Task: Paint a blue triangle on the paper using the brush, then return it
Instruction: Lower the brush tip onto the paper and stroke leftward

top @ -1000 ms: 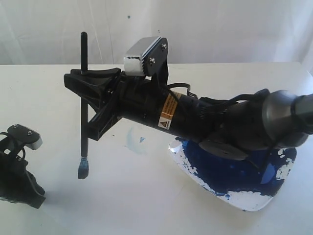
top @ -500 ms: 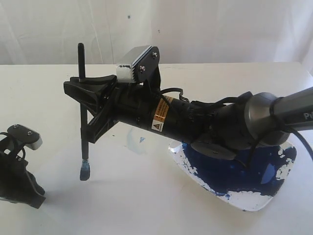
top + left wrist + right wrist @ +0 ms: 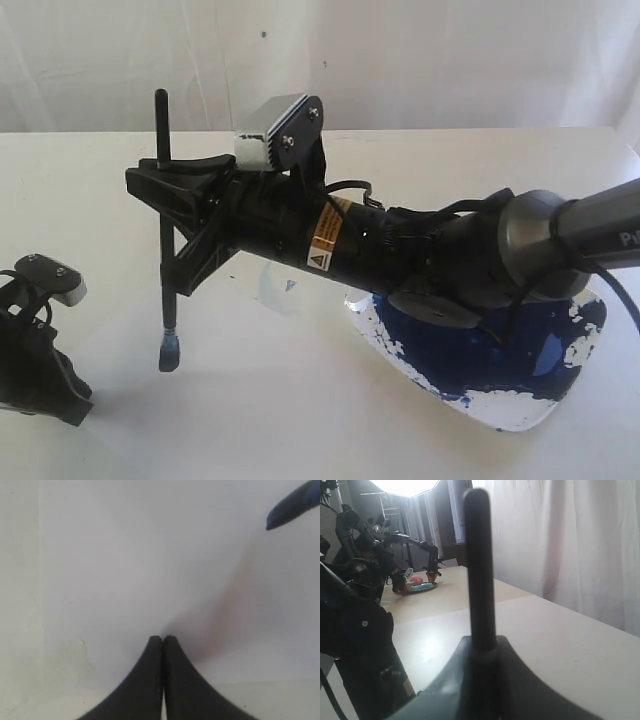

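My right gripper [image 3: 165,182] reaches across from the right and is shut on the brush [image 3: 163,235], which stands upright. Its blue-stained tip [image 3: 168,352] points down at the paper [image 3: 290,410]; I cannot tell whether it touches. In the right wrist view the black handle [image 3: 479,565] rises out of the shut gripper [image 3: 482,652]. The left gripper [image 3: 72,400] rests low at the near left, shut and empty [image 3: 163,639], with the brush tip [image 3: 292,510] beyond it over the paper [image 3: 150,570]. No blue triangle shows, only a faint pale-blue smudge [image 3: 274,286].
A white palette [image 3: 520,412] smeared with dark navy paint [image 3: 470,350] lies at the right, partly under the right arm [image 3: 420,255]. A white curtain backs the table's far edge.
The right gripper has shifted slightly left and down, carrying the brush, so its tip sits lower over the paper. The left gripper has not moved.
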